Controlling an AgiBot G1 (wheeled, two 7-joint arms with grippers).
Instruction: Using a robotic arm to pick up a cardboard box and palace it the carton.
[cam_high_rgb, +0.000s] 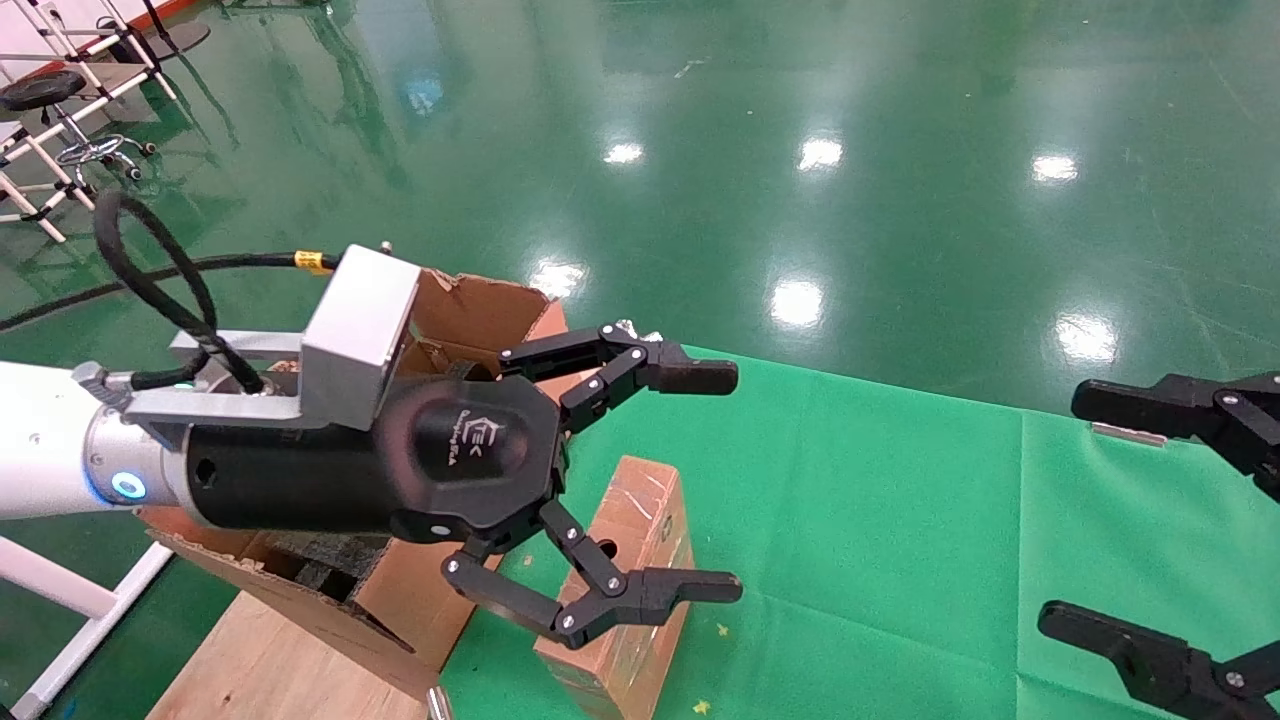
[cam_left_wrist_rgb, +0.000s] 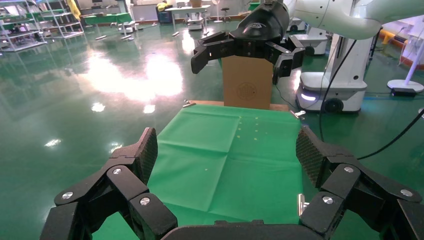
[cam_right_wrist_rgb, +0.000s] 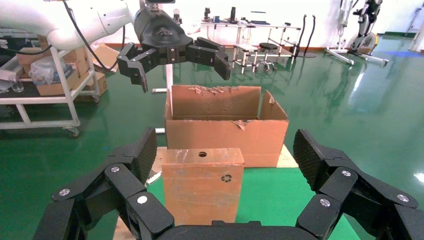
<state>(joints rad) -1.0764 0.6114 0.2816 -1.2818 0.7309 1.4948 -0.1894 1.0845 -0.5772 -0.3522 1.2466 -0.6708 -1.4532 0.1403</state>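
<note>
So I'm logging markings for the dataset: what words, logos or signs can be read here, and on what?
Left gripper housing: white logo ending "TEK", with a smaller line under it too blurred to read.
Cardboard box: a recycling mark, no words.
Upright brown box behind the far gripper in the left wrist view: a round stamp, unreadable.
Carton: no print visible.

your left claw (cam_high_rgb: 715, 480) hangs spread above the cardboard box (cam_high_rgb: 625, 590); the carton (cam_high_rgb: 470, 330) crowds one side, open green surface (cam_high_rgb: 900, 520) the other.

White arm (cam_high_rgb: 40, 440), black end effector (cam_high_rgb: 715, 480), seemingly logoed.
</note>
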